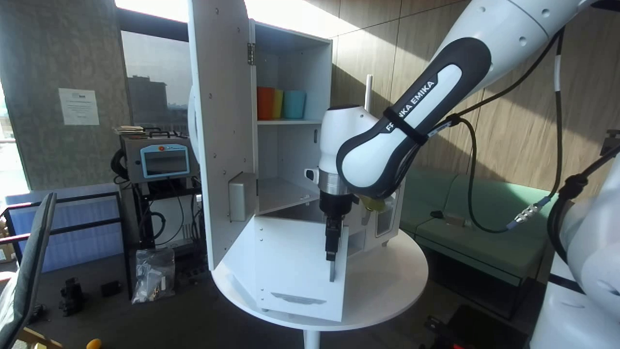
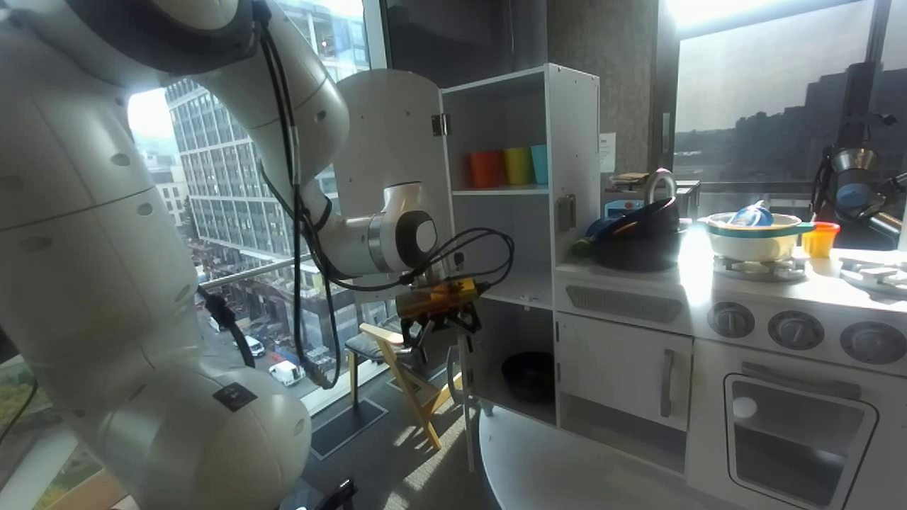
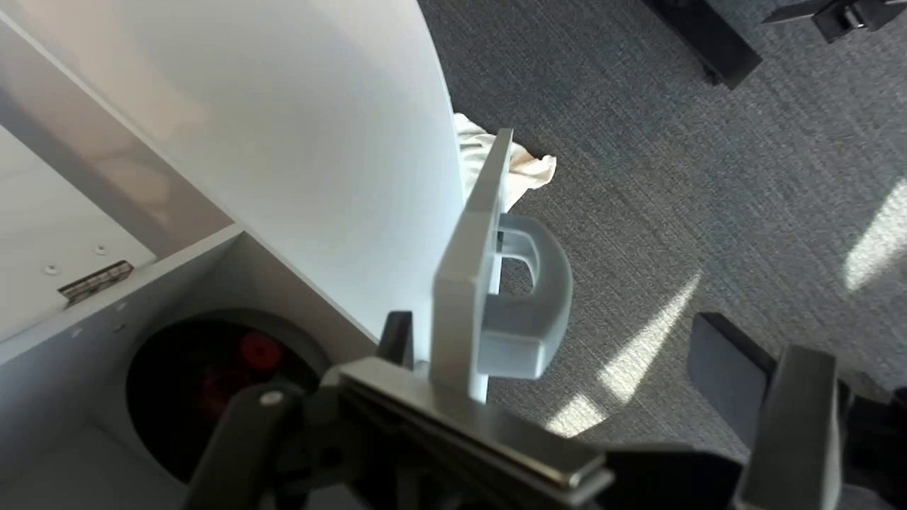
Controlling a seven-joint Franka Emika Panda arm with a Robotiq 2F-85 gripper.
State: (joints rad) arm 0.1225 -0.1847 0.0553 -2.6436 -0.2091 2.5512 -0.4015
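1. Claw (image 3: 556, 347) spread wide, nothing pinched; per wrist view it straddles top edge of the door (image 1: 293, 257), one finger each side
2. Door = lower one on the cabinet (image 2: 572, 142), ajar & upright over the surface (image 1: 392, 286); handle (image 3: 545, 312) is on door's outer face, nr its free edge, btwn the fingers
3. Spacing looks lopsided: inner finger (image 3: 397, 336) just beside door, outer finger (image 3: 730, 375) well out from handle; prob worth nudging claw toward door's inner side to even the gaps before any squeeze
4. A squeeze from this pos would prob catch door & handle together, w/ inner finger hitting first & swinging the door; go slow so door can float to the other pad
5. Depth: in an exterior view fingertips (image 1: 331, 255) lie over door's outer face, at abt the top end of handle; contact can't be told; a bit lower would prob give pads more bite & less slip
6. Best w/ claw upright & pads parallel to door's face; a twist could load one corner of handle
7. Any force on door should follow its swing, ie an arc abt the edge opp the handle, not a straight line, else grip may skid
8. Clearance: upper door (image 1: 225, 121) stands wide above the door; bowl (image 2: 524, 379) sits in cabinet on door's inner side, so don't let inner finger go deep there; cups (image 1: 293, 104) are in cabinet high above door, prob no bother
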